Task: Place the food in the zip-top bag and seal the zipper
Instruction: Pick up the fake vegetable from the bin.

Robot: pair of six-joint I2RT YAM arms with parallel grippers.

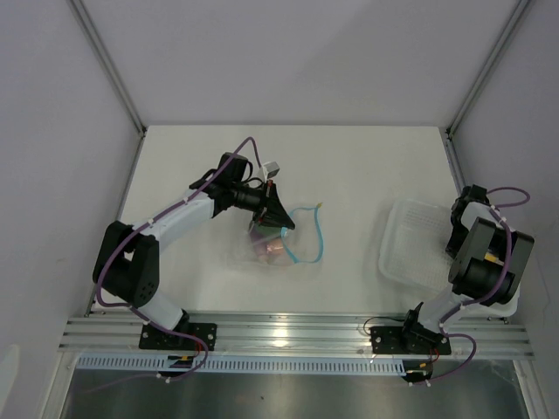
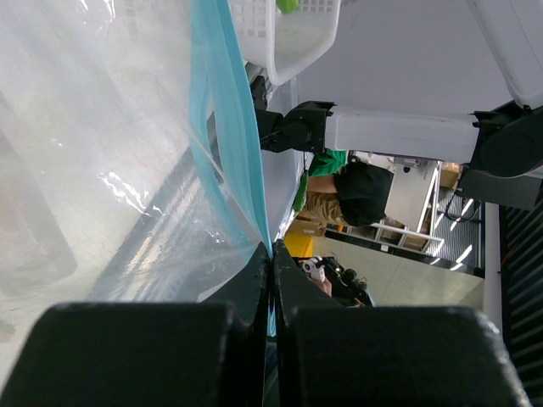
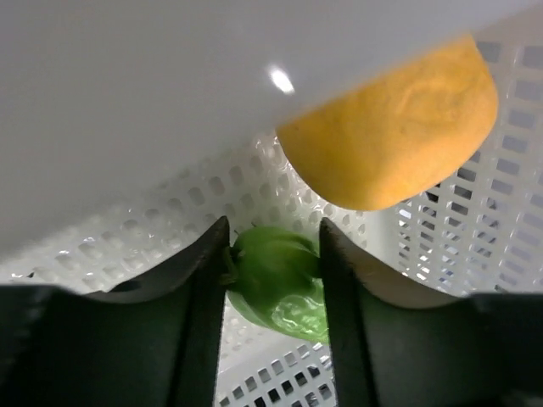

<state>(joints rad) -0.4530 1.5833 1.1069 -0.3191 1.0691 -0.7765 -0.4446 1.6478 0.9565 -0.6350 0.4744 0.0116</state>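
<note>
Top view: the zip-top bag lay on the desk left of centre. Its long axis ran from 9 to 3 o'clock and its mouth faced 3 o'clock. The zipper stood open in a loop at that end. A pinkish piece was seen inside the bag, near the mouth.

My left fingers were at the 10 o'clock side of the mouth. In the left wrist view they were clenched flat together on the zipper, the pads meeting with only the blue strip between them. The strip ran away from the tips toward 11 o'clock, with clear film hanging to its 9 o'clock side.

The white basket stood at the 3 o'clock side of the desk, well apart from the bag. My right arm was over its 3 o'clock rim and hid the fingers from above.

Right wrist view: my right fingers stood either side of the green piece, both touching its flanks, so grasping it. Its long axis ran from about 10 to 4 o'clock. The yellow-orange piece lay at 1 o'clock of it, against the perforated wall.
</note>
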